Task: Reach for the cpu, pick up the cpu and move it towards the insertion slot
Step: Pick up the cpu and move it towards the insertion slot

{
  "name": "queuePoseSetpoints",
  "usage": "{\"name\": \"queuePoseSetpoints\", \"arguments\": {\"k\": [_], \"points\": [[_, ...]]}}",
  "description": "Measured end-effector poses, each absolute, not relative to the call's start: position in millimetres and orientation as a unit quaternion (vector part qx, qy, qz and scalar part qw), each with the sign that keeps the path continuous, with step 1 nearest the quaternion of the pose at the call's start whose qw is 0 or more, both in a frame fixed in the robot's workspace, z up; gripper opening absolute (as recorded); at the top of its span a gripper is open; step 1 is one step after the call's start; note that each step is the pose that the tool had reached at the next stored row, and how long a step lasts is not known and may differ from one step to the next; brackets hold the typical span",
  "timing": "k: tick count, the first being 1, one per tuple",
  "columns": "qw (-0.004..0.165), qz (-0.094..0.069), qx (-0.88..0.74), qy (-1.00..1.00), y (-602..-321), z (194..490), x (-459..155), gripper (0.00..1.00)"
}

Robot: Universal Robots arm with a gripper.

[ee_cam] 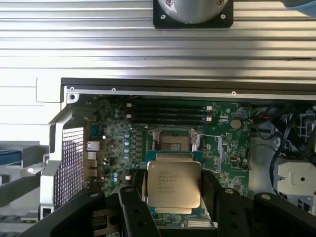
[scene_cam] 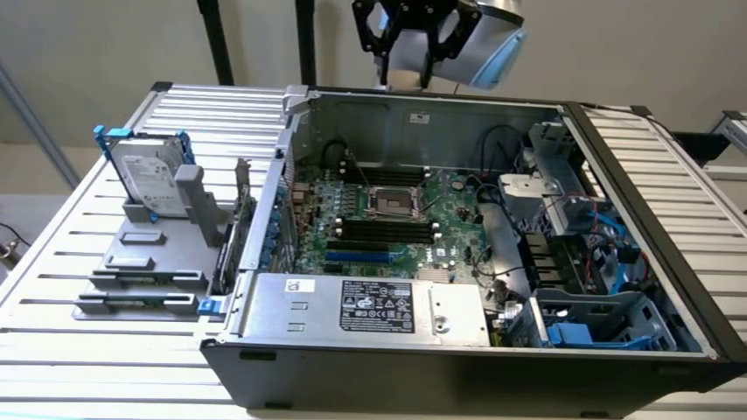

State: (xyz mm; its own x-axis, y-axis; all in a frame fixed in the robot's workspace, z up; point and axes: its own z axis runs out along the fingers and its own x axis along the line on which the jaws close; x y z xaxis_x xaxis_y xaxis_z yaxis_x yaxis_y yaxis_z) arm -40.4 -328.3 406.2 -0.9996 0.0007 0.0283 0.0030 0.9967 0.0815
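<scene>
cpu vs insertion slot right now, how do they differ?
The cpu sits between the gripper fingers, off the board; the insertion slot is fixed on the green motherboard. The cpu shows a solid silvery lid with printed text; the insertion slot is a metal frame around a darker centre. Both are square and metallic.

My matte black pincer [ee_cam: 174, 207] has thick angular fingers [ee_cam: 132, 212] studded with round screw heads. My base [scene_cam: 485, 44] is a smooth silvery-grey rounded housing on a black square bracket with corner screws.
</scene>
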Motion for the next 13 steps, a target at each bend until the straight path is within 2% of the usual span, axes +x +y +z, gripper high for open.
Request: {"name": "queuePoseSetpoints", "arguments": {"k": [13], "points": [[0.010, -0.041, -0.010, -0.999, -325.7, 400.5, -40.2, 0.55]]}}
